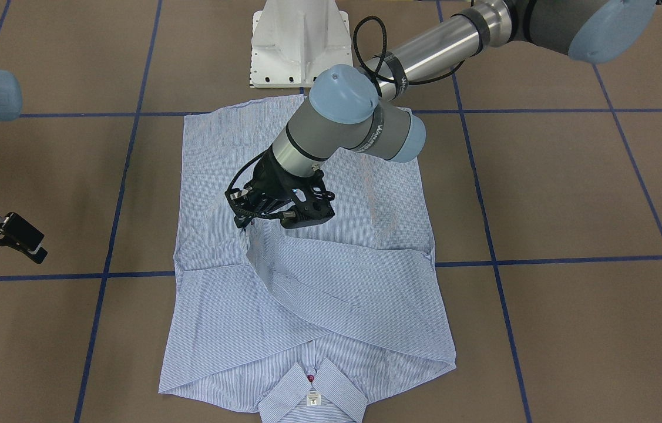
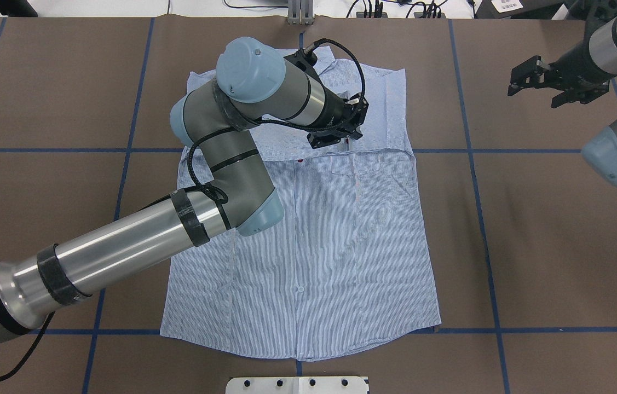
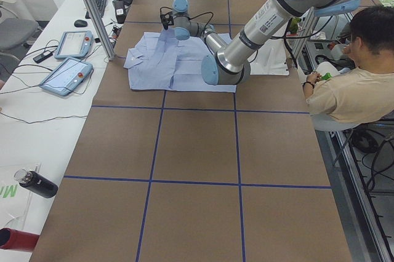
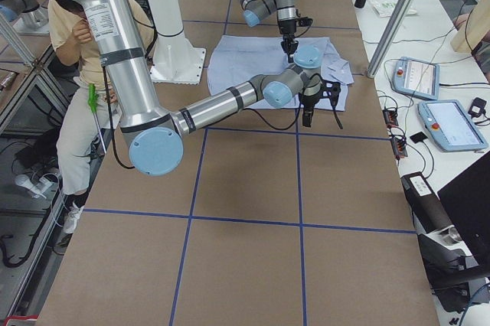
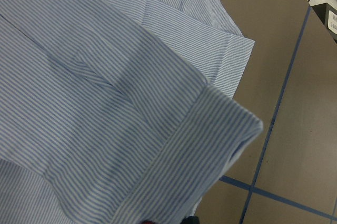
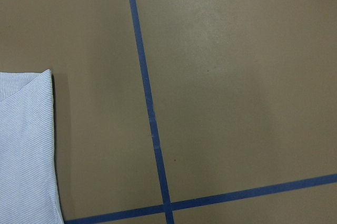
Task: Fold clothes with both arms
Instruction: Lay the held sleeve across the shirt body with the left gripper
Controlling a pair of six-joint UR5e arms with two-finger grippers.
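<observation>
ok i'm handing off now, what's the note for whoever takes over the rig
Left end effector: over the shirt, seemingly shut on the cuff of a sleeve that lies across the front.
Right end effector: open, empty, over bare table beside the shirt.
Shirt: flat mid-table, front up, collar away from the robot.
Done: this sleeve is folded in; the other looks folded in too, unsure.
Left: probably release the cuff, then fold the body.

Bare table (image 2: 549, 230) lies open either side of the shirt (image 2: 352, 235); the left arm (image 2: 122, 251) slants over its left half.
</observation>
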